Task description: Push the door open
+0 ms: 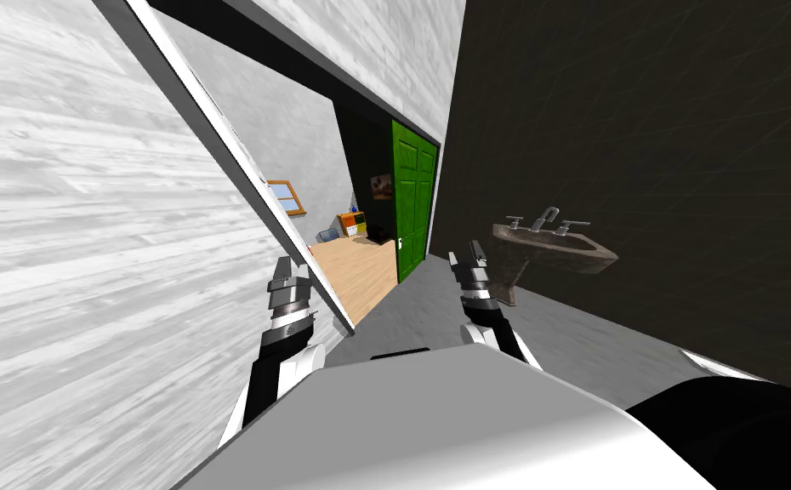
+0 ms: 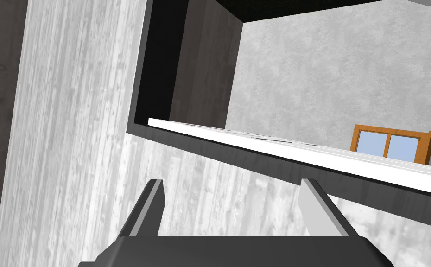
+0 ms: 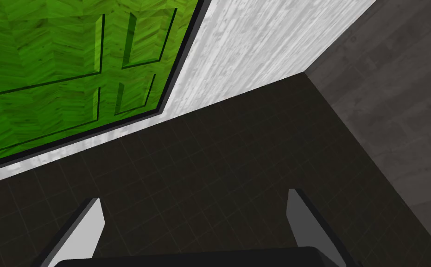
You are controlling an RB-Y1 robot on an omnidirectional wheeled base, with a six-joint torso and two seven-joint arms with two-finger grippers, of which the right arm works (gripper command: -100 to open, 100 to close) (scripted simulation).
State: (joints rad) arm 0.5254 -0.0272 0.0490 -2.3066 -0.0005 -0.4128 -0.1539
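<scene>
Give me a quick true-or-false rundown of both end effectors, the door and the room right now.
1. The left end effector is open, close to the grey door. True.
2. The right end effector is shut on a handle. False: it is open and holds nothing.
3. The grey door stands ajar, with a wood floor showing past its edge. True.
4. The sink hangs on the light wall to my left. False: it is on the dark wall, to my right.
5. The far door is red. False: the far door is green.
</scene>
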